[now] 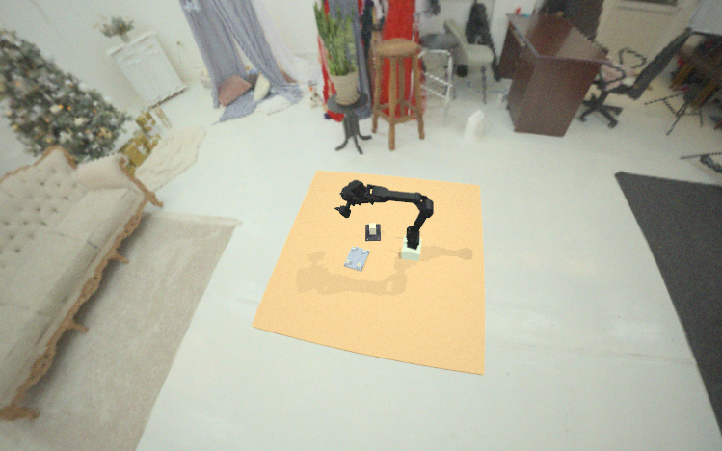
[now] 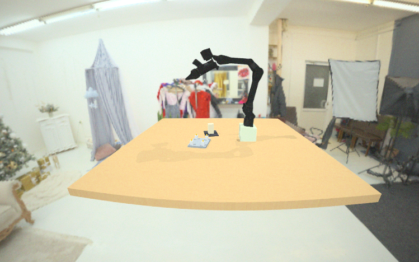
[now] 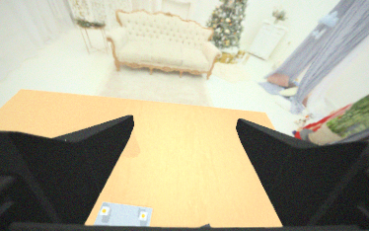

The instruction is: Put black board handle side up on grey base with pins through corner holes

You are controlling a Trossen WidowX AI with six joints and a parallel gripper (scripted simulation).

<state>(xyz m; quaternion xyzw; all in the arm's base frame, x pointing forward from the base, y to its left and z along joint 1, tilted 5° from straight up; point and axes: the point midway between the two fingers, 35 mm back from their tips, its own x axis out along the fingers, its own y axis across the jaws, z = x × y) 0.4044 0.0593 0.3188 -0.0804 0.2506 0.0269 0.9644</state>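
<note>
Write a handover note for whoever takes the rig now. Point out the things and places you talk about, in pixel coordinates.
Jaws: the black two-finger jaws are wide open, holding nothing, raised above the table.
Board: the flat black board (image 1: pixel 368 237) (image 2: pixel 215 134) with its cream block handle (image 1: pixel 372 228) (image 2: pixel 210 128) lies on the table, handle up, beside the base.
Base: the grey-blue base (image 1: pixel 356 258) (image 2: pixel 198 143) (image 3: pixel 124 213) stands with four white, gold-pinned posts bare.
Done: no part of the placing.
Left: grasp the board, seat it on all four pins, release, withdraw.

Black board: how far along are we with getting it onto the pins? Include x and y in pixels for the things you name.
Nothing placed: the black board (image 1: pixel 369 238) (image 2: pixel 215 134) lies on the table, beside the base (image 1: pixel 357 258) (image 2: pixel 198 143) (image 3: pixel 124 215). In hand: nothing; the gripper (image 1: pixel 341 210) (image 2: pixel 187 78) (image 3: pixel 185 121) is open, above the table. Left: grasping, seating, releasing, withdrawing.
</note>
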